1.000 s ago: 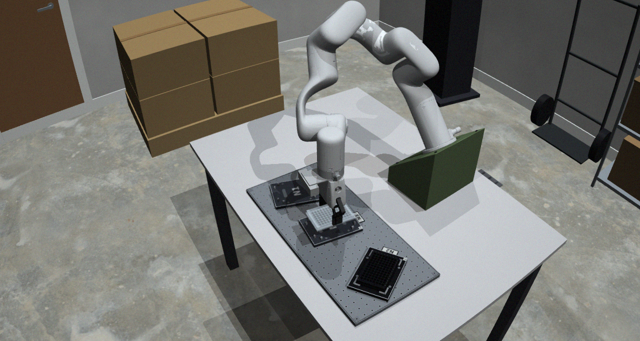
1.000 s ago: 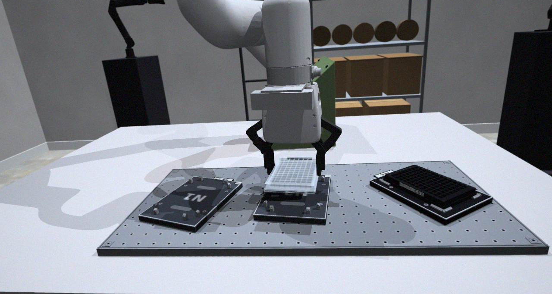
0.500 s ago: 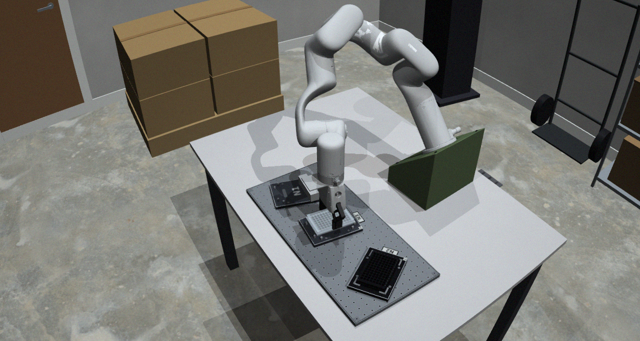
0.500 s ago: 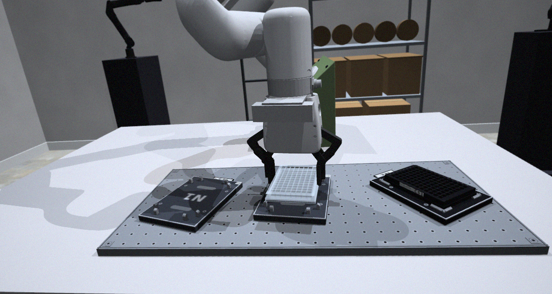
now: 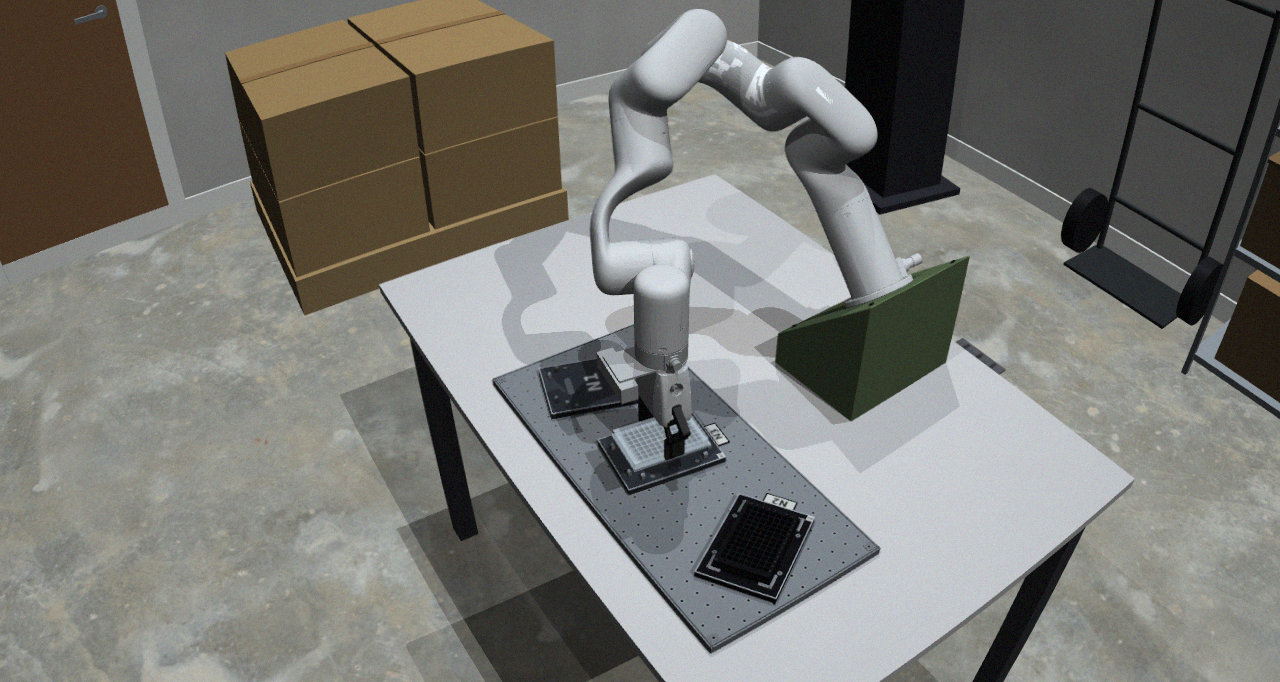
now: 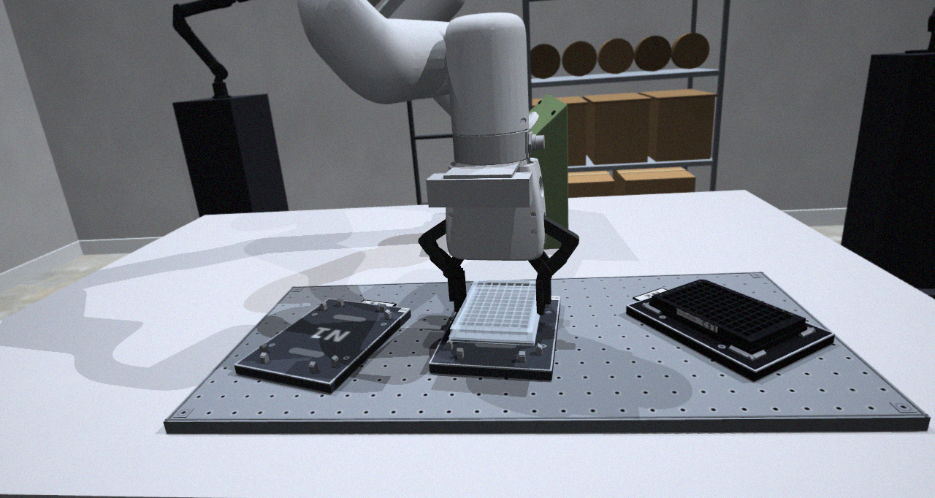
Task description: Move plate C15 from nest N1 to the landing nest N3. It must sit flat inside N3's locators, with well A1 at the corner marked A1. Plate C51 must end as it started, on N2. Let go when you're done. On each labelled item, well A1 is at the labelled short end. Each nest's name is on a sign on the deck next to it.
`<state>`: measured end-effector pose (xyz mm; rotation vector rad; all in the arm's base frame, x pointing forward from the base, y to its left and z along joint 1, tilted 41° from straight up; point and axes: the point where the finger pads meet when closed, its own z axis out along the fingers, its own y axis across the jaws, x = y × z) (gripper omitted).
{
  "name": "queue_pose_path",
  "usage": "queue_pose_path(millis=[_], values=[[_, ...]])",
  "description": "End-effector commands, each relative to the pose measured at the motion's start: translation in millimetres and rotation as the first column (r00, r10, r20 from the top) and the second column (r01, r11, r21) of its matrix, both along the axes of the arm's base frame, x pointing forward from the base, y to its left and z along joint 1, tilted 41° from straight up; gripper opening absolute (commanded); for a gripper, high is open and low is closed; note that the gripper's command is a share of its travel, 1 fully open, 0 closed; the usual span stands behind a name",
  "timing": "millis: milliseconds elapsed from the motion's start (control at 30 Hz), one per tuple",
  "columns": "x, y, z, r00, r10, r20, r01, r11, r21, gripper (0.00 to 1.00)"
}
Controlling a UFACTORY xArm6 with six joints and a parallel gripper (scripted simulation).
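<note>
My gripper [image 6: 497,299] is shut on the clear plate C15 [image 6: 494,312], its fingers on the plate's long sides. It holds the plate level and low over the middle nest N3 [image 6: 494,356], just above or at the locator posts; I cannot tell whether it touches them. In the top view the gripper [image 5: 669,432] stands over the plate [image 5: 660,442] and nest N3 [image 5: 662,465]. Nest N1 [image 6: 324,345] on the left is bare and also shows in the top view [image 5: 583,389]. The black plate C51 [image 6: 729,312] [image 5: 753,547] sits on nest N2 at the right.
All three nests stand on a grey perforated deck [image 6: 542,364] on the white table. The arm's green base wedge [image 5: 872,338] is behind the deck. Small name signs [image 5: 780,502] lie beside the nests.
</note>
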<state>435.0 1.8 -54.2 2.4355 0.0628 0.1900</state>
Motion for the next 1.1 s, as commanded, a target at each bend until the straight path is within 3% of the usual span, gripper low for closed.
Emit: queue_pose_path(millis=[0, 1067], values=[[1.5, 0.4, 0.0, 1.000, 0.002, 0.003, -0.002, 1.000, 0.002, 0.00], [3.4, -7.4, -9.3, 1.000, 0.002, 0.003, -0.002, 1.000, 0.001, 0.00]])
